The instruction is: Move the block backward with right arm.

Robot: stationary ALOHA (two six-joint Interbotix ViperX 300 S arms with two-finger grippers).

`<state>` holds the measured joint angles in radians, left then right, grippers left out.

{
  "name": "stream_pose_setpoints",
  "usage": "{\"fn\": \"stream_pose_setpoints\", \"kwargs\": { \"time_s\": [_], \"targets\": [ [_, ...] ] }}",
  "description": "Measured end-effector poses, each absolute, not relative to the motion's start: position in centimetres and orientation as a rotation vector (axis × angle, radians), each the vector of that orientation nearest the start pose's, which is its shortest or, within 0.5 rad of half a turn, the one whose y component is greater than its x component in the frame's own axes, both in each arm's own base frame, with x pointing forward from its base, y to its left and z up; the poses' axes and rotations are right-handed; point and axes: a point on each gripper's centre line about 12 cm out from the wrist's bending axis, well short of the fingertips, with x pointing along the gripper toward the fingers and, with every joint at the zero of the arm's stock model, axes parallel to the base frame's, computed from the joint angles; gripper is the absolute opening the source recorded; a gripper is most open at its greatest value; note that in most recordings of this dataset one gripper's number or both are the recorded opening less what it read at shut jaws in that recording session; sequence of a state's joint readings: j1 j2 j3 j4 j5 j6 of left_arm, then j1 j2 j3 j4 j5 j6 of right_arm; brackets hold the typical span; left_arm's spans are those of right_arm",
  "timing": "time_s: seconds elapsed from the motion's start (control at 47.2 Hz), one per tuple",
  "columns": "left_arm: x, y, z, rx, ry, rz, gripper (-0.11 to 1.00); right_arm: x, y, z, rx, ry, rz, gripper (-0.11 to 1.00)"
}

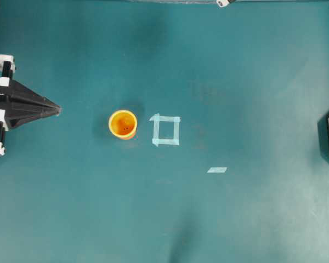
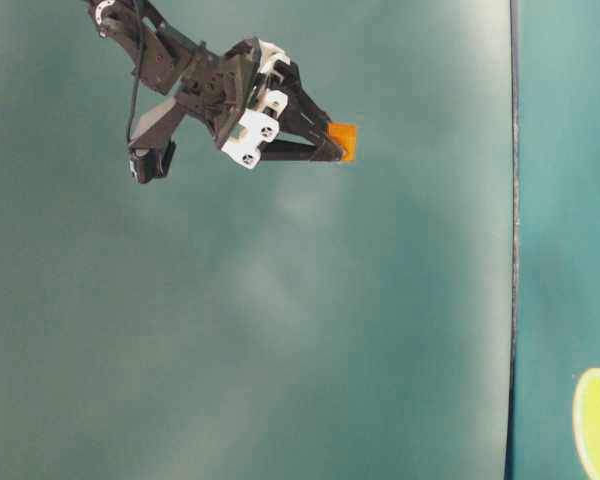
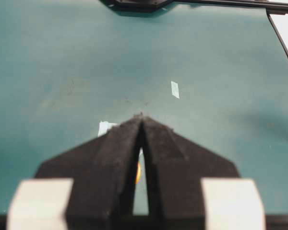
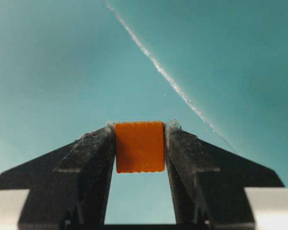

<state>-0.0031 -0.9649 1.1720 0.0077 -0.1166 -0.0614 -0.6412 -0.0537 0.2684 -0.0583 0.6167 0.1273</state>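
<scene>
Orange block (image 4: pixel 139 146) sits clamped between the right arm's fingers (image 4: pixel 93 158), raised off the table (left fingers (image 3: pixel 156 143) together).

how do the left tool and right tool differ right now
The left tool is shut on nothing, fingertips together; the right tool is shut on the orange block. The left tool sits high beside the orange cup; the right tool is raised, outside the overhead view. Both have black fingers.
</scene>
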Motion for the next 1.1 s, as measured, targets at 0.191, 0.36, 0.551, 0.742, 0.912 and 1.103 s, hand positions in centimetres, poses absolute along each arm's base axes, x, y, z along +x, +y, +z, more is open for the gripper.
{"fn": "stream_pose_setpoints", "kwargs": {
  "time_s": [0.191,0.36,0.551,0.742,0.912,1.103],
  "targets": [
    [19.87,-0.07,27.43,-0.054,0.092,-0.001,0.0,33.08,-25.19,27.87,0.326,0.783,-0.668,0.4],
    [19.87,-0.07,27.43,-0.054,0.092,-0.001,0.0,33.09,-25.21,27.93,0.324,0.782,-0.668,0.4],
    [19.87,-0.07,27.45,-0.054,0.091,-0.002,0.0,33.11,-25.21,27.86,0.326,0.783,-0.668,0.4],
    [19.87,-0.07,27.43,-0.055,0.092,-0.001,0.0,33.11,-25.22,27.86,0.324,0.783,-0.668,0.4],
    [19.86,-0.07,27.39,-0.055,0.095,-0.001,0.0,33.09,-25.2,27.93,0.325,0.781,-0.668,0.4],
    [19.84,-0.07,27.21,-0.054,0.111,-0.001,0.0,33.11,-25.22,27.86,0.324,0.783,-0.668,0.4]
  ]
}}
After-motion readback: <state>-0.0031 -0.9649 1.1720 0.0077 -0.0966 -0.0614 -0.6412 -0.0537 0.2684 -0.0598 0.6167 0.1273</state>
